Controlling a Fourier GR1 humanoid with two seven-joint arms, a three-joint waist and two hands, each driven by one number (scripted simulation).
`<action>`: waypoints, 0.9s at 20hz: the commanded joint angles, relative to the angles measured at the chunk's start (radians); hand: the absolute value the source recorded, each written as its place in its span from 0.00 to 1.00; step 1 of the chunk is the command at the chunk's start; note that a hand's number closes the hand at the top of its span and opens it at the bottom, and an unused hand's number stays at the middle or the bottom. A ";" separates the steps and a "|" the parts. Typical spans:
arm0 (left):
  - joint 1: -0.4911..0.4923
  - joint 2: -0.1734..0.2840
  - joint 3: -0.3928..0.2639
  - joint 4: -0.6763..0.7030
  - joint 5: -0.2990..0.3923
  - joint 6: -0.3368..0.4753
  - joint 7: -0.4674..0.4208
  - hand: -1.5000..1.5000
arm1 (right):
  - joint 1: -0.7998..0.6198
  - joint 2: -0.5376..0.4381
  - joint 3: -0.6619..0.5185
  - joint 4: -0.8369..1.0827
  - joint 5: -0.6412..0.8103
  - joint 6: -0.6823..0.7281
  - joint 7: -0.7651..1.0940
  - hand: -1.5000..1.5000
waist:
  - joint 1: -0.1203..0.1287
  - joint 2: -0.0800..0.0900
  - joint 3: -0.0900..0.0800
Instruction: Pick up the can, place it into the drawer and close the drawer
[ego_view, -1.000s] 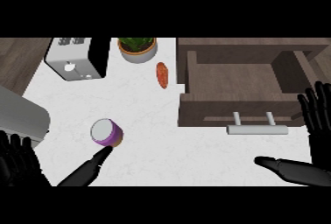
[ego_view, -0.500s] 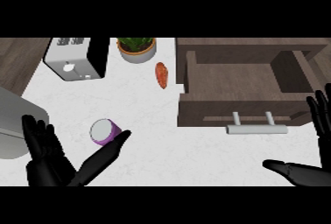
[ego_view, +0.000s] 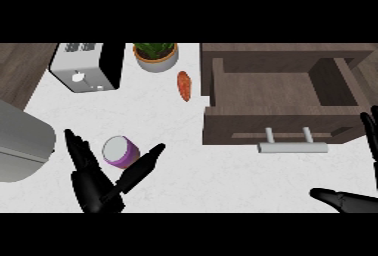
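**Can Between My Open Fingers**

My left hand (ego_view: 96, 185) is spread wide, the purple can (ego_view: 120, 151) upright between fingers and thumb, not gripped. Closing off-centre could tip it. The open drawer (ego_view: 280, 95) waits far right; my right hand (ego_view: 354, 200) rests open.

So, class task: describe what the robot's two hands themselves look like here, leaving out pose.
Both hands are plain black with long, slim fingers and a thumb. The left hand shows most fully; of the right hand only parts show. No cables, markings or sleeves are visible, and the forearms are out of frame.
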 joint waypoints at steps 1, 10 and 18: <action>-0.036 0.015 0.024 0.139 0.172 0.106 -0.127 0.00 | -0.033 -0.017 -0.001 -0.012 0.012 0.001 0.040 0.00 | 0.001 0.001 -0.001; 0.061 0.000 -0.010 0.221 0.499 0.193 -0.495 0.00 | 0.099 -0.027 -0.085 -0.103 -0.088 0.074 0.028 0.00 | -0.002 -0.001 -0.001; 0.036 -0.001 0.174 0.358 0.884 0.007 -0.851 0.00 | 0.047 -0.032 -0.098 -0.118 -0.087 0.061 0.089 0.00 | 0.003 -0.001 -0.002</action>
